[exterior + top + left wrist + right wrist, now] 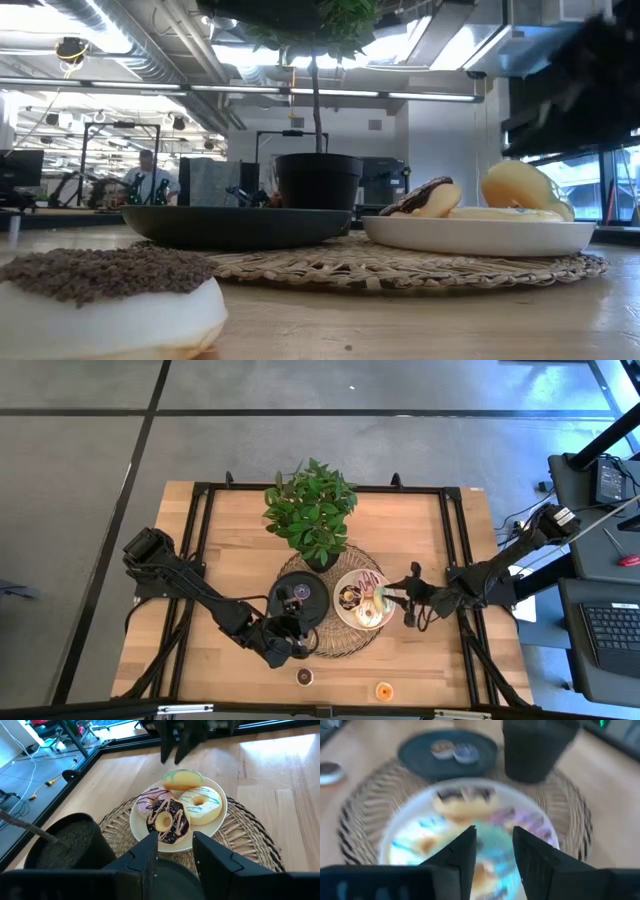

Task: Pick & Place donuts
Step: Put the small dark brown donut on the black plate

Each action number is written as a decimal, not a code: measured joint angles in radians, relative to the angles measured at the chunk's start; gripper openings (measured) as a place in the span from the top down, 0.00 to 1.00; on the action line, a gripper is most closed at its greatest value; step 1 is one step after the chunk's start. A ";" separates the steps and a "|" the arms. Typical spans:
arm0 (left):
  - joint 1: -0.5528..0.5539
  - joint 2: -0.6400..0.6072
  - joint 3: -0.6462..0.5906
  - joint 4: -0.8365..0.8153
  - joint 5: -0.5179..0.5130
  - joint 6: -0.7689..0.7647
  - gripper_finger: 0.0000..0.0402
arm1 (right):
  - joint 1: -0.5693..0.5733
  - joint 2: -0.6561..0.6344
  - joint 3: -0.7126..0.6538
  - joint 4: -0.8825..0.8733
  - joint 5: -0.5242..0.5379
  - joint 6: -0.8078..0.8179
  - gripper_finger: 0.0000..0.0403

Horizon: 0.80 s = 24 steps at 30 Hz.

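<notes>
Donuts (470,845) directly beneath right pincer (492,842)

Non-task items on and around the table.

A wooden table (230,550) carries a round woven mat (335,645) near its middle. A black plate (322,602) and a white plate (345,615) lie side by side on the mat. A potted plant (311,510) stands at the mat's far edge, its dark pot (70,842) just beside both plates. To the right, a side desk holds a keyboard (610,635). A person (147,178) is seated in the room beyond.
</notes>
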 joint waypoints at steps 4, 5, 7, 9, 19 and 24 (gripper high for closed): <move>0.000 0.000 0.000 0.000 0.049 0.000 0.70 | 0.000 -0.049 0.093 -0.074 -0.001 -0.083 0.68; 0.000 0.000 0.000 0.000 0.080 -0.002 0.70 | 0.000 -0.054 0.115 -0.080 -0.001 -0.103 0.68; -0.003 0.000 0.000 0.000 0.168 -0.043 0.70 | 0.000 -0.055 0.146 -0.082 -0.007 -0.146 0.68; -0.008 0.000 0.000 0.000 0.312 -0.100 0.71 | 0.000 -0.054 0.167 -0.085 -0.008 -0.182 0.68; -0.023 0.101 0.000 0.034 0.597 -0.141 0.73 | 0.000 -0.054 0.152 -0.098 0.007 -0.200 0.68; -0.023 0.172 0.000 0.107 0.745 -0.135 0.74 | 0.000 -0.053 0.121 -0.100 0.008 -0.157 0.68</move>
